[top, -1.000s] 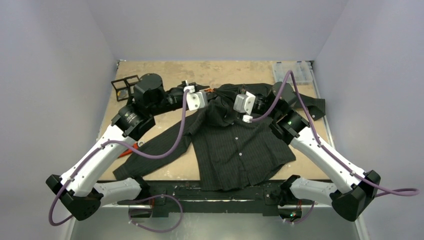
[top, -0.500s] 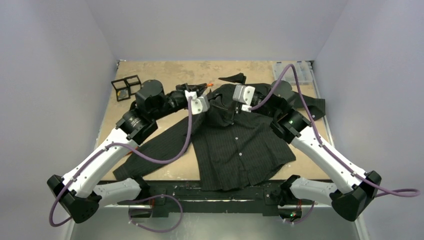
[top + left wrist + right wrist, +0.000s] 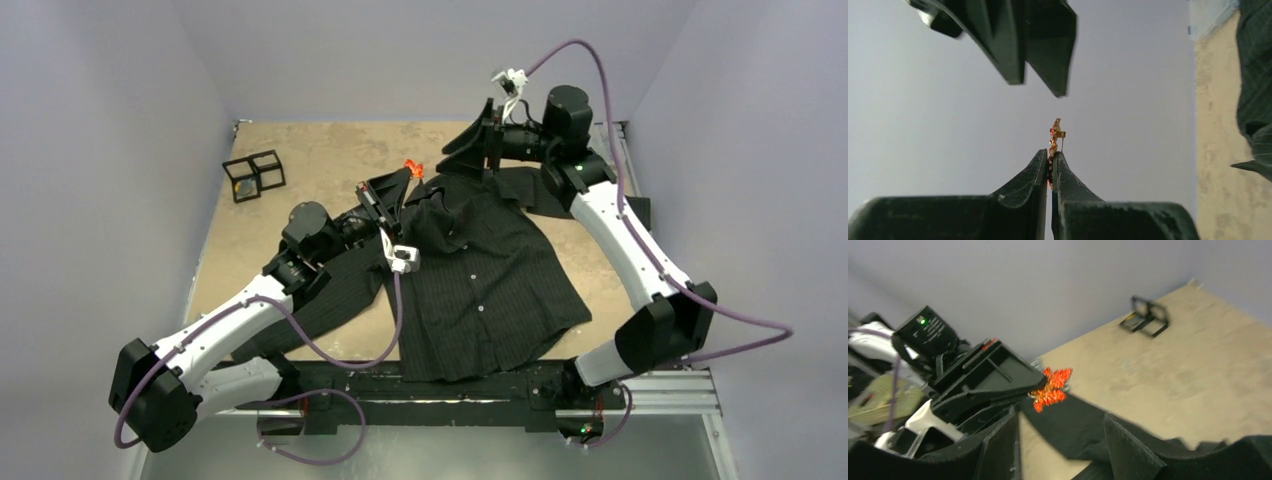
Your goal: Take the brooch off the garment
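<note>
Grasping the brooch (image 3: 1055, 132) in the left hand (image 3: 1050, 157), pads clenched tight on its lower edge, with the orange-red butterfly shape and a small gold pin fitting poking out past the tips. Holding it up in the air, above and just beside the collar end of the garment (image 3: 480, 280). No cloth caught between pads and metal, as far as the left wrist view shows. Looks free of the fabric altogether, so judging the detaching done and the carrying-away now in hand.

Showing the right hand (image 3: 1063, 440) released, fingers spread with nothing between them. Raised beyond the left hand's tips, toward the far wall, and turned back to face the brooch. Touching neither brooch nor shirt, by the look of the overhead view.

Below and to the right of the left hand: the pinstriped shirt lying spread on the worktop (image 3: 320, 140), buttons up, one sleeve trailing under the left forearm.

Calls next for the right hand to close on the brooch and take it over from the left. Needs a steady wrist for the handover, being gripped only by a thin edge and apt to twist or slip.
</note>
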